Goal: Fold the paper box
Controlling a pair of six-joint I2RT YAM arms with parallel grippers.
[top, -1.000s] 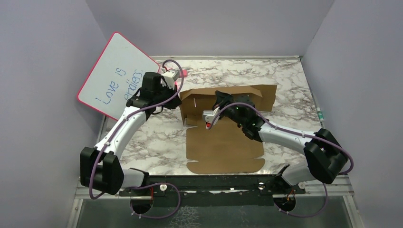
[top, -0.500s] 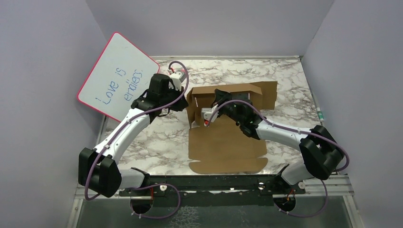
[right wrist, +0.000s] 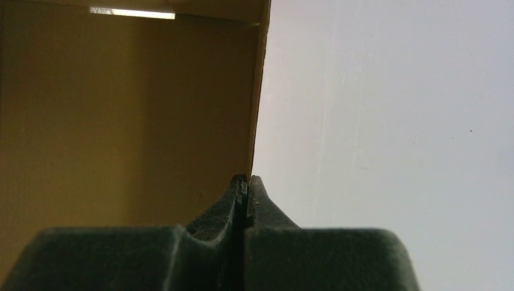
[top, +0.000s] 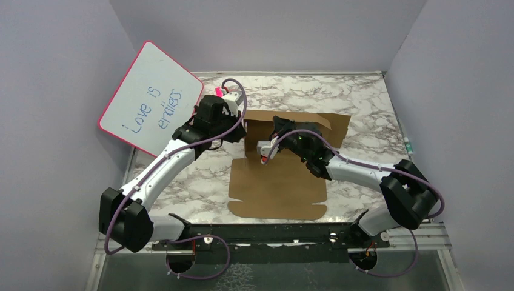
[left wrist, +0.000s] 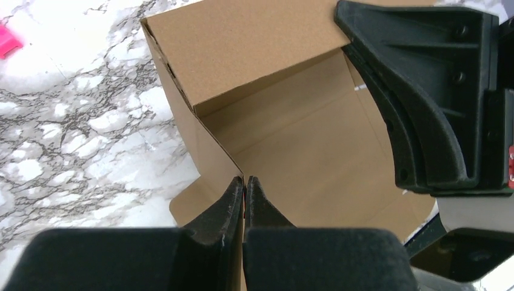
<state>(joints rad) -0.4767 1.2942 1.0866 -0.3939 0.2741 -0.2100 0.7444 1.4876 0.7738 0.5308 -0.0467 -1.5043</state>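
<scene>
Two grippers are both squeezing the paper box (top: 276, 185). The left gripper (left wrist: 243, 180) is pinching shut on the top edge of the box's left side wall, and its fingers (left wrist: 227, 203) are pressing tight with the thin cardboard between them. That side wall is standing up and is meeting the back wall at a corner just past the fingertips. The right gripper (right wrist: 247, 179) is clenching shut too, and it is nipping the edge of a brown flap that is rising straight up from its tips. From above, the right gripper is reaching into the box from the right, close to the back wall, and the left gripper is coming in from the left side. The left arm (top: 163, 163) is bending up from the near left corner, and the right arm (top: 363, 173) is stretching in from the near right corner. The box is sitting in the middle of the table (top: 363, 109), which is white with gray swirls. The box's big flat bottom is lying toward the near edge, and its back part is lifting up at the far end. A small pink thing (left wrist: 6, 39) is lying on the table to the left of the box. A whiteboard (top: 151, 97) with a pink frame and blue writing is leaning against the left wall, just beside the left arm.
</scene>
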